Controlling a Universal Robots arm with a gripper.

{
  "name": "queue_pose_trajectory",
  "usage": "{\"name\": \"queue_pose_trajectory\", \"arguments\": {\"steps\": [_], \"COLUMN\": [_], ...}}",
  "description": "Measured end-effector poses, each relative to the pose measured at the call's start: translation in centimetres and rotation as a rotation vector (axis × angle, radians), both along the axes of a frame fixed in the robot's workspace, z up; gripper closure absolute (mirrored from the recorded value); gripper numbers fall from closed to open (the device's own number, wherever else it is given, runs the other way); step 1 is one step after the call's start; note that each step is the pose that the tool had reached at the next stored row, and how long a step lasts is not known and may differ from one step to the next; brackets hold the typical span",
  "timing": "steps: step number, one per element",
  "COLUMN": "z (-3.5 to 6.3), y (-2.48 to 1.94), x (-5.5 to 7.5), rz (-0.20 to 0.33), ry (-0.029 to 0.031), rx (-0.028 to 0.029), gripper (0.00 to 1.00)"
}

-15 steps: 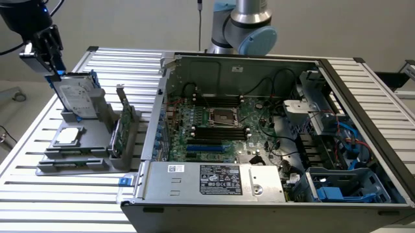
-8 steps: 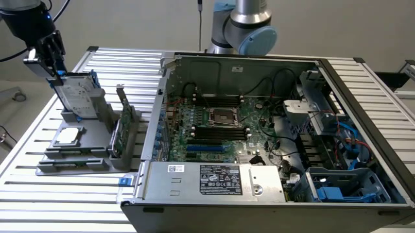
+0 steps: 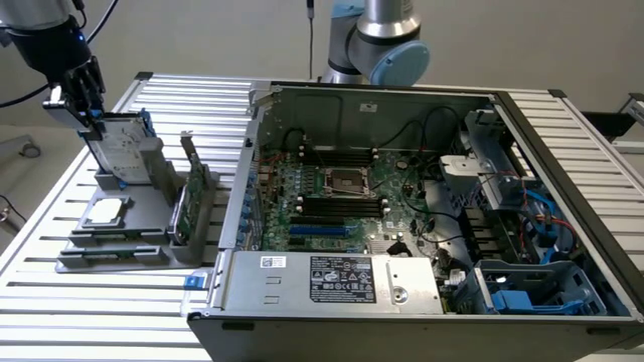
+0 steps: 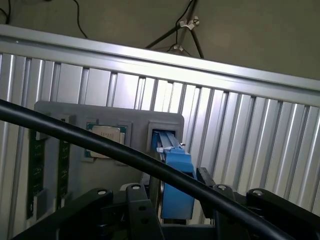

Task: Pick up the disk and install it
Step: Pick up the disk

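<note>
The disk (image 3: 126, 147) stands upright on edge in a slot of the grey holder (image 3: 111, 249) at the exterior view's left; it is silver with a white label and sits in a blue frame. My gripper (image 3: 86, 113) hangs at the disk's upper far corner. In the wrist view the disk's blue frame (image 4: 176, 170) rises out of the holder slot between my two black fingers (image 4: 142, 212). My gripper (image 4: 177, 202) is open, and its jaws straddle the frame's top edge with little room on either side.
The holder also carries a square silver chip (image 3: 105, 211) and an upright green card (image 3: 191, 200). To the exterior view's right, the open computer case (image 3: 563, 151) shows its motherboard (image 3: 342, 196) and blue drive bays (image 3: 523, 298). A black cable (image 4: 100, 145) crosses the wrist view.
</note>
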State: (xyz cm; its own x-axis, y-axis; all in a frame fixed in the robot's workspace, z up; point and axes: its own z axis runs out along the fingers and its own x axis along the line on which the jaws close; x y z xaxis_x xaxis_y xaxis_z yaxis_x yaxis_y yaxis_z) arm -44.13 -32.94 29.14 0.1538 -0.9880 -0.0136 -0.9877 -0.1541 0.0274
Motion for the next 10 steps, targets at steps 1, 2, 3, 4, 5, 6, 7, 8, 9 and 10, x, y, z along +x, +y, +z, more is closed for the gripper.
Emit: {"name": "queue_pose_trajectory", "arguments": {"steps": [1,2,3,4,5,6,7,8,9,10], "z": [-0.18,-0.36,-0.53,-0.7,-0.8,-0.82,-0.83,-0.83,-0.83,-0.84], "y": [0.0,0.0,0.0,0.0,0.0,0.0,0.0,0.0,0.0,0.01], "x": [-0.01,-0.02,-0.05,-0.1,-0.14,-0.15,-0.16,-0.16,-0.16,-0.16], "rz": [0.0,0.0,0.0,0.0,0.0,0.0,0.0,0.0,0.0,0.0], "ry": [0.0001,-0.0002,-0.0007,-0.0016,-0.0025,-0.0032,-0.0036,-0.0036,-0.0037,-0.0038], "rx": [-0.0001,0.0,0.0,0.0,0.0,0.0,0.0,-0.0001,0.0,0.0], "gripper": [0.52,0.52,0.52,0.52,0.52,0.52,0.52,0.52,0.52,0.52]}}
